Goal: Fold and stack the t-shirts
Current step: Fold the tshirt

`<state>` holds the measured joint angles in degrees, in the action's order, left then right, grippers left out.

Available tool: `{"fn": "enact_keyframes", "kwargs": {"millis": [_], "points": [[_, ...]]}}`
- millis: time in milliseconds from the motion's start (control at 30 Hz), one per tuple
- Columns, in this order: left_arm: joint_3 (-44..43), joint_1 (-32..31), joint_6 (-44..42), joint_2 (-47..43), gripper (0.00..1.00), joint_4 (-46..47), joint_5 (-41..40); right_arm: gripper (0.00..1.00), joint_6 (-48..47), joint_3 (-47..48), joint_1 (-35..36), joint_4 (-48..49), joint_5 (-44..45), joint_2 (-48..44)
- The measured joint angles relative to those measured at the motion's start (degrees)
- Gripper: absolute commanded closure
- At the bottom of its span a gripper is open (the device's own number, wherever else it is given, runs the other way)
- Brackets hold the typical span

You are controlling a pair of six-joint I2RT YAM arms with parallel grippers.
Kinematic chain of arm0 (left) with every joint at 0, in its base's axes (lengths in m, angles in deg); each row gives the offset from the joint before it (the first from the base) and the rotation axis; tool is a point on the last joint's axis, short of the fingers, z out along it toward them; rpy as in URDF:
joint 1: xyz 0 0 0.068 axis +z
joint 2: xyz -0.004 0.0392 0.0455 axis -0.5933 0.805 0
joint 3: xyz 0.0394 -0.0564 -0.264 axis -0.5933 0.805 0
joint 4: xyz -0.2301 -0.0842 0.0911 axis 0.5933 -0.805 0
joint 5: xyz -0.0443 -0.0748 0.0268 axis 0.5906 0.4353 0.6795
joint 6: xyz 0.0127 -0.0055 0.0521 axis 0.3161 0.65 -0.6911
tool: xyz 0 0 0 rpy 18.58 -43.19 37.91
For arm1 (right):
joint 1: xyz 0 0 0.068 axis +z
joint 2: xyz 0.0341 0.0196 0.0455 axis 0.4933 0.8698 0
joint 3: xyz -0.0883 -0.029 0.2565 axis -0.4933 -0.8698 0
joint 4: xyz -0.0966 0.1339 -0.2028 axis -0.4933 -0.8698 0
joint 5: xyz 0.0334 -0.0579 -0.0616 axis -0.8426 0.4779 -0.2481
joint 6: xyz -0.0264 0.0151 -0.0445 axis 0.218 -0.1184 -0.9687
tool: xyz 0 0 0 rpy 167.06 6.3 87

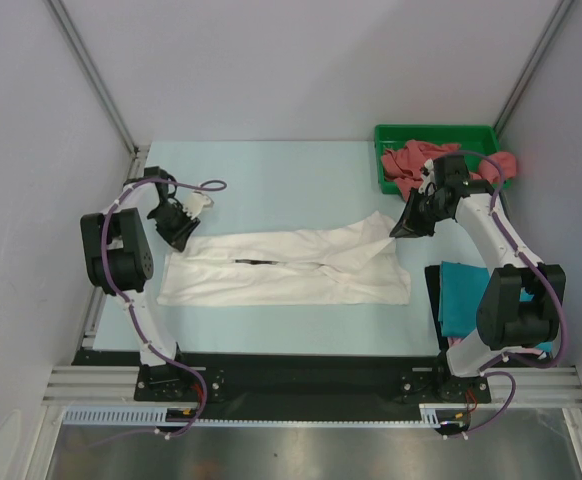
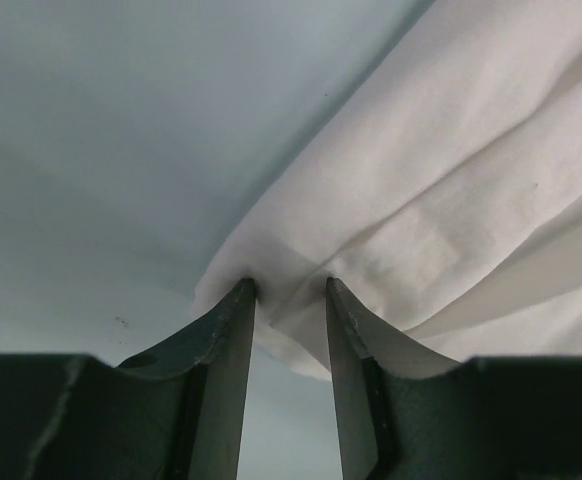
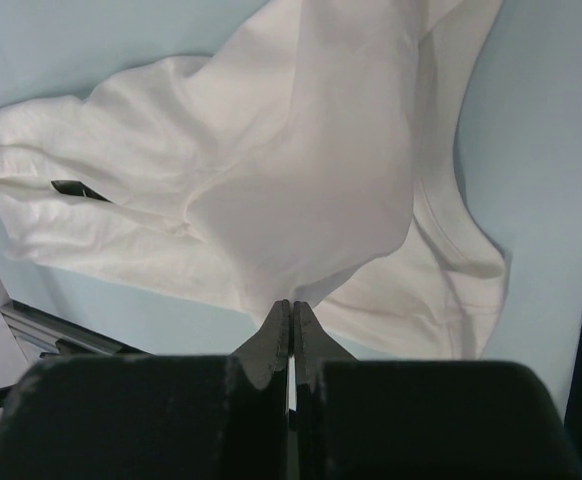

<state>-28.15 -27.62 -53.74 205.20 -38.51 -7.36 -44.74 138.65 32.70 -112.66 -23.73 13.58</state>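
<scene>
Table (image 1: 291,170): white t-shirt (image 1: 291,270) lies crumpled across the centre. Green tray (image 1: 436,132) at far right corner, dusty red t-shirts (image 1: 411,160) heaped in it. Teal t-shirt (image 1: 463,290) by right edge. Right end effector (image 3: 292,305) pressed together, pinching the white t-shirt's far right corner. Left end effector (image 2: 291,285) spread, tips touching its far left corner.

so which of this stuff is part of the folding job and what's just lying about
Job: white cotton t-shirt, spread out; dusty red cotton shirts, heaped; teal folded shirt.
Just lying about: green plastic rectangular tray holding the red heap; pale blue table.
</scene>
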Motion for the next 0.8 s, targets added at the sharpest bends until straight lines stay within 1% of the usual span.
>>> {"fn": "enact_keyframes", "kwargs": {"millis": [200,400,567,667,767,800], "points": [[0.28,0.07,-0.87,-0.44,0.60,-2.67,0.17,1.00,-0.02,0.00,0.00,-0.02,0.15,0.00],[1.44,0.09,-1.27,-2.21,0.56,-5.97,0.76,1.00,-0.04,0.00,0.00,-0.02,0.17,0.00],[1.42,0.11,-1.20,-4.00,0.57,-6.45,1.79,1.00,-0.07,0.00,0.00,-0.04,0.17,0.00],[1.42,0.11,-1.22,-4.28,0.61,-6.62,1.95,1.00,-0.07,0.00,-0.02,-0.02,0.17,0.00],[2.10,0.11,-1.14,-4.28,0.69,-6.60,1.95,1.00,-0.07,0.00,-0.07,-0.02,0.17,0.00],[2.60,0.11,-1.16,-4.28,0.74,-6.54,1.92,1.00,-0.07,0.00,-0.07,-0.02,0.17,0.00]]}}
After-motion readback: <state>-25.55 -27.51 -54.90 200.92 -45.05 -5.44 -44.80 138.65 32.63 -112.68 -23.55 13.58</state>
